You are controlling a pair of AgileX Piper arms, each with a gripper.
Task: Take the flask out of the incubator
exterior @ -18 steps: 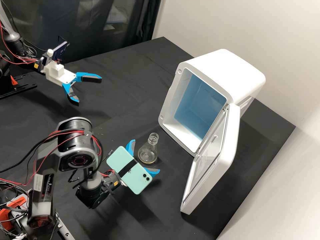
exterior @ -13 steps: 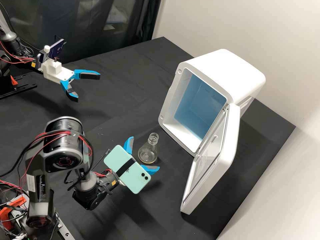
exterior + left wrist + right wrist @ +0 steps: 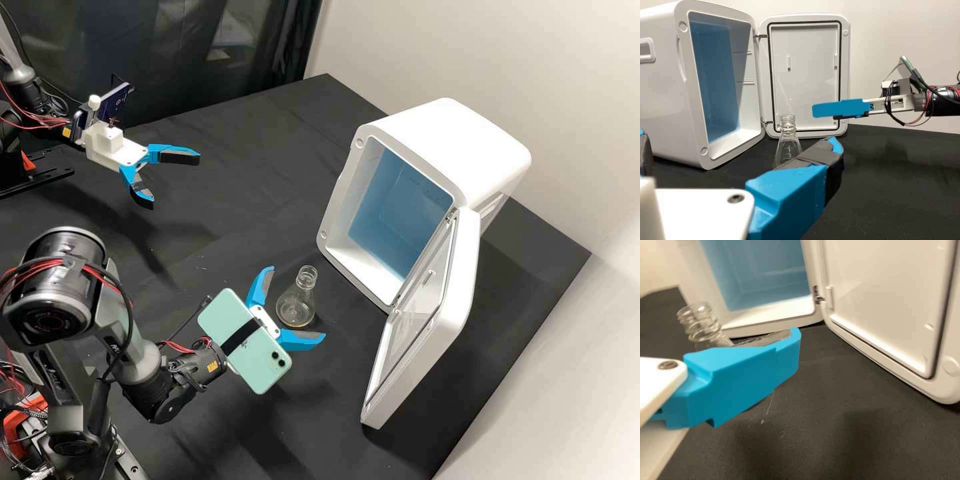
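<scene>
A lab: black bench (image 3: 267, 167), incubator (image 3: 453, 140), glass flask (image 3: 297, 308).

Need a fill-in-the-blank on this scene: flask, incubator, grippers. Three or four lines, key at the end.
1. The flask stands ___ the incubator, on the bench.
2. The flask is ___, not tipped over.
3. The incubator's door is ___.
4. The left gripper hangs ___ from the flask than the right gripper.

Missing words: outside; upright; open; farther

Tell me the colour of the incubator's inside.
Light blue. The incubator shows it best in the high view.
</scene>
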